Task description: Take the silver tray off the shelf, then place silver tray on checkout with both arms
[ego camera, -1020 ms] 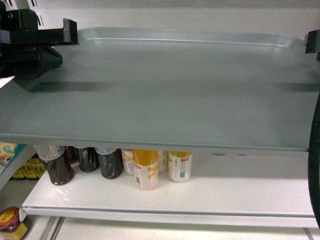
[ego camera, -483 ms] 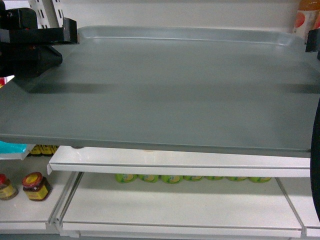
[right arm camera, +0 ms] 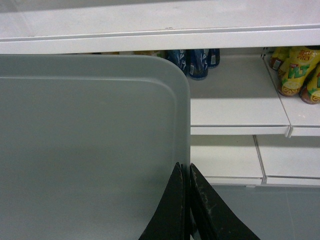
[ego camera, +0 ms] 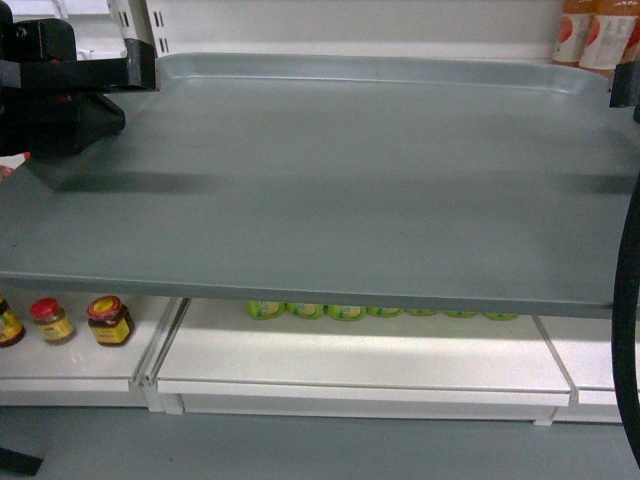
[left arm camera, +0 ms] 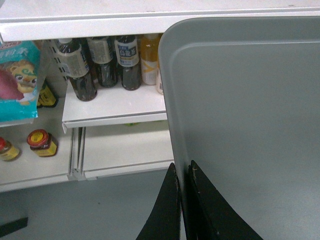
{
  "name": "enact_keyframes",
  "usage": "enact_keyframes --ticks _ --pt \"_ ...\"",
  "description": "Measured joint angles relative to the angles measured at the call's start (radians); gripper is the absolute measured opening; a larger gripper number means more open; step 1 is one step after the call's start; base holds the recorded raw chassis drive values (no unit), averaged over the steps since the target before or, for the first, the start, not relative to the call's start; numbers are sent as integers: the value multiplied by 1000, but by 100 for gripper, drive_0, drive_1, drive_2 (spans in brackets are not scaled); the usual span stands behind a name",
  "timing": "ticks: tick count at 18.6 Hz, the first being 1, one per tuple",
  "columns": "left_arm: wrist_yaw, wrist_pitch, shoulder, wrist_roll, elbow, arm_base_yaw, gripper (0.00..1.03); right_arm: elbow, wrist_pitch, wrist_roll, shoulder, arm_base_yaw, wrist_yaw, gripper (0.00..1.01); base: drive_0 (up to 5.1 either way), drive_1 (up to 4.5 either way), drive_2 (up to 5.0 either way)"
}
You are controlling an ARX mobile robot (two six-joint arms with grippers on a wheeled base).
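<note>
My left gripper (left arm camera: 182, 200) is pinched tight on the left rim of the silver tray (left arm camera: 250, 130), one finger above the rim and one below. My right gripper (right arm camera: 184, 200) is clamped the same way on the tray's right rim. Held between my two arms, the tray hangs level in the air in front of the shelving, clear of every board, and fills most of the head view (ego camera: 330, 190).

Past the tray's left far corner, dark-liquid bottles (left arm camera: 100, 65) and an orange drink bottle (left arm camera: 149, 57) stand on a white shelf (left arm camera: 115, 107); their labels are too small to read. Left of them hangs a teal snack bag (left arm camera: 17, 80) with a cartoon animal, and red-lidded jars (left arm camera: 42, 143) sit on a lower board.

Past the tray's right far corner stand dark blue bottles (right arm camera: 194, 62), and yellow-green drink bottles (right arm camera: 295, 70) with writing I cannot make out. Under the tray's near edge, the bottoms of green containers line the back of a low white shelf board (ego camera: 370, 365). Grey floor (ego camera: 300, 450) lies below the shelving.
</note>
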Motion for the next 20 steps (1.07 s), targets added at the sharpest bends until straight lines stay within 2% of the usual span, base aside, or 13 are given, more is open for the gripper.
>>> enact_keyframes --ticks 20 --pt "-1 7 0 3 0 -1 3 0 2 0 0 0 3 2 5 -424 434"
